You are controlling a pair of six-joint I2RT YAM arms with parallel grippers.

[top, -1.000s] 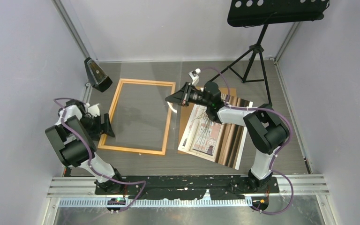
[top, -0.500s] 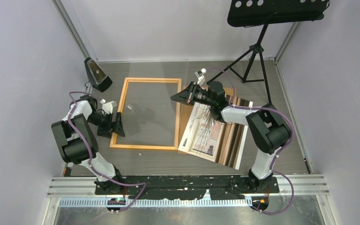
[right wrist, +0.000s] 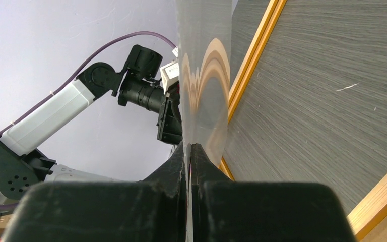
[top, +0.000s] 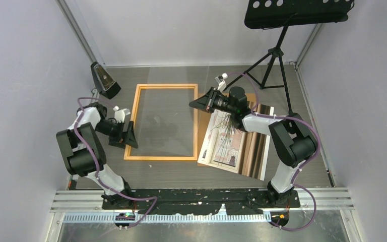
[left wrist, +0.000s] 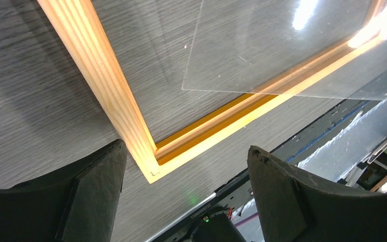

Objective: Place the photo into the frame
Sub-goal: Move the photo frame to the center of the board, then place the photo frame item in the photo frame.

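We've got the right gripper [right wrist: 189, 151] pinched on the clear plastic sheet [right wrist: 204, 75] over the thin orange wooden frame [top: 166, 86], probably seating it first; left gripper [left wrist: 184, 161] gapes empty, window-print paper photo [top: 227, 143] lies just right.

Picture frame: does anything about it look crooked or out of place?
The frame looks intact. The odd part is the clear sheet: pinched at one edge by the right fingers, it hangs over the frame, crossing its rail rather than seated inside. The photo lies skewed beside it.
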